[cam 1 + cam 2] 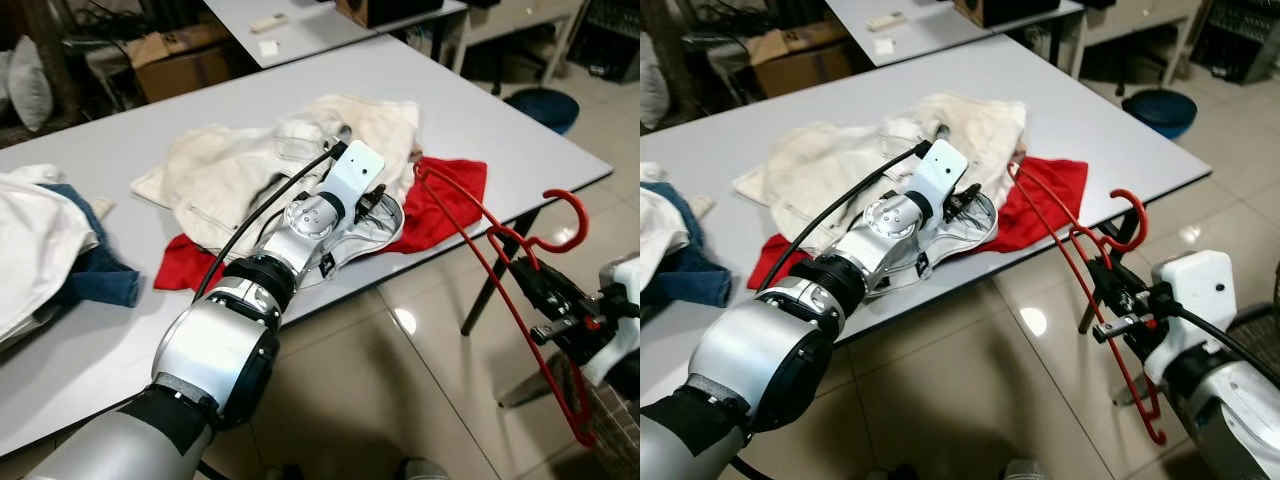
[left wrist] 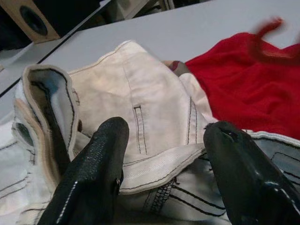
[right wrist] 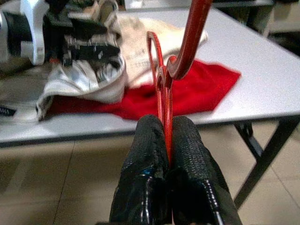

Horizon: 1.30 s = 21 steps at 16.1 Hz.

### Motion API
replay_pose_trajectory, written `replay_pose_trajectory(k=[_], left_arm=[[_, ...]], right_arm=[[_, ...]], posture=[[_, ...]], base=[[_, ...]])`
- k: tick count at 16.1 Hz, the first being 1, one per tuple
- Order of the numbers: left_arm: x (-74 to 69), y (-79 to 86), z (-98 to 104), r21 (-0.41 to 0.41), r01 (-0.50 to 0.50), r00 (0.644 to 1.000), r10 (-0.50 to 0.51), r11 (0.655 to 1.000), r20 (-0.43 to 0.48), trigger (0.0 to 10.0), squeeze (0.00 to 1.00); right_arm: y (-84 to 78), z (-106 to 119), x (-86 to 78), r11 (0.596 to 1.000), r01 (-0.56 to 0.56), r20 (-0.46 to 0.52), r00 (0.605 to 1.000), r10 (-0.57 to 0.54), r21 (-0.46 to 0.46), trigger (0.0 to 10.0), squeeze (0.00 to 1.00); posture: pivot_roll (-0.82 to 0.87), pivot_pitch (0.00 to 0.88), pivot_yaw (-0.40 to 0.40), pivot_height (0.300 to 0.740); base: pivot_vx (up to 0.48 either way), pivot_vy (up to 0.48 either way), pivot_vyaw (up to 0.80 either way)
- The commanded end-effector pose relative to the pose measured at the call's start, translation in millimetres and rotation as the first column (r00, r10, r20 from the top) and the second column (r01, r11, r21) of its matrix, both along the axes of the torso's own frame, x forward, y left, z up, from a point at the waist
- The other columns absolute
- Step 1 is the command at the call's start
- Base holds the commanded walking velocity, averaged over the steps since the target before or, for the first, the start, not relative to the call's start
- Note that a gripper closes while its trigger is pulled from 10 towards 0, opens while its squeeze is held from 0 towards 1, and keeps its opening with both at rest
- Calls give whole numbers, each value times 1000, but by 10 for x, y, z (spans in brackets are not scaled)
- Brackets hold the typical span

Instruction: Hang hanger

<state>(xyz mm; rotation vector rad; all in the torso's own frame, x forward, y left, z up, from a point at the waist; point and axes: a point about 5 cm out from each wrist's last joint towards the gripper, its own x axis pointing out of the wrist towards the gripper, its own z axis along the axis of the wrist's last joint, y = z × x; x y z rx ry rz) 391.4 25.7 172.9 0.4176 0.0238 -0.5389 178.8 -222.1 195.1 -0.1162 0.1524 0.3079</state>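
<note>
The right gripper (image 3: 167, 140) pinches the red hanger (image 1: 1080, 250) between its two black fingers (image 3: 145, 154), just below the hook. The hanger is held off the table's edge over the tiled floor (image 1: 970, 380), its hook at about 1 o'clock from the fingers and its far shoulder reaching toward 11 o'clock over the red cloth (image 1: 450, 200). The left gripper (image 2: 164, 154) rests spread apart on the cream trousers (image 1: 230, 170) on the grey table (image 1: 480, 110).
</note>
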Motion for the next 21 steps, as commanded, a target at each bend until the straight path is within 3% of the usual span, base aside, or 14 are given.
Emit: replay_pose_trajectory(k=[1,3,5,7,9,13,15,16,17,18,20,21], left_arm=[[32,144,-62,47,-99,995,98,994,9,10000,0],[92,313,-6,39,-231,971,228,972,65,10000,0],[128,428,66,11,-285,953,282,959,113,10000,0],[148,493,127,-23,-314,938,314,949,147,10000,0],[174,642,252,-91,-372,894,383,924,233,10000,0],[188,772,369,-120,-388,859,405,914,313,10000,0],[193,761,362,-68,-367,874,369,928,317,10000,0],[190,726,320,-51,-325,904,326,944,277,10000,0],[168,626,249,-92,-204,962,217,975,168,10000,0],[148,573,176,-122,-123,989,132,985,72,10000,0],[124,561,108,-135,-48,999,49,990,0,10000,0],[118,594,126,-215,7,999,-15,977,-36,10000,137]], right_arm=[[38,58,-44,1000,-19,11,1000,19,-5,10000,0],[55,65,-92,1000,-24,3,1000,24,-7,10000,0],[48,72,-143,1000,-21,-6,1000,21,-10,10000,0],[40,76,-165,1000,-17,-11,1000,17,-12,10000,0],[38,93,-180,1000,-15,-12,1000,15,-14,10000,0],[52,100,-178,1000,-23,-12,1000,22,-11,10000,0],[59,97,-180,1000,-27,-14,1000,26,-9,10000,0],[68,92,-178,999,-33,-16,999,33,-7,10000,0],[79,84,-179,999,-39,-18,999,38,-5,10000,0],[87,80,-183,999,-41,-19,999,41,-4,10000,0],[90,78,-192,999,-42,-21,999,42,-3,10000,0],[90,76,-199,999,-42,-21,999,42,-3,10000,0]], posture=[[-400,169,132,740],[-414,184,133,740],[-425,198,135,740],[-428,200,135,740],[-428,200,135,740],[-421,194,137,740],[-421,194,137,740],[-416,187,141,740],[-416,184,146,740],[-418,181,150,740],[-417,180,151,740],[-416,176,149,740]], base=[[0,0,0],[0,0,0],[0,0,0],[0,0,0],[0,0,0],[0,0,0],[0,0,0],[0,0,0],[0,0,0],[0,0,0],[0,0,0],[0,0,0]])
